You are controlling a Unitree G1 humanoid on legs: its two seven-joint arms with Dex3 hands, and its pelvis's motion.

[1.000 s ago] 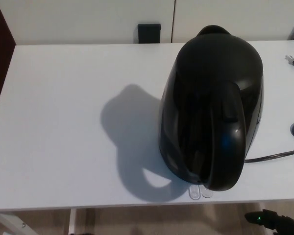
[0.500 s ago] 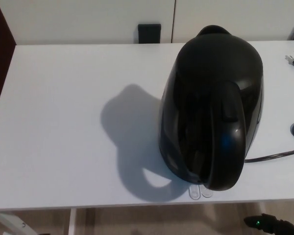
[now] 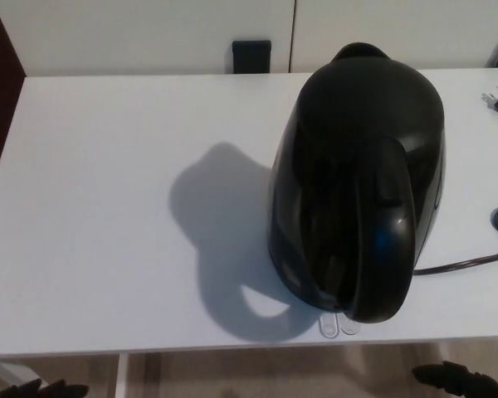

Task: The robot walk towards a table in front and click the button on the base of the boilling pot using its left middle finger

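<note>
Black pot [image 3: 357, 178] sits at the table's [image 3: 108, 207] three o'clock, button [image 3: 340, 323] at its six. Approach step; my hands [image 3: 41, 388] [image 3: 461, 381] barely show, fingers' spread untellable. Left must rise next.

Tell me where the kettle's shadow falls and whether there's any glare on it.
Head view: the kettle casts a soft dark shadow to its left on the white table; only a faint bluish sheen shows on the handle, no harsh glare.
</note>
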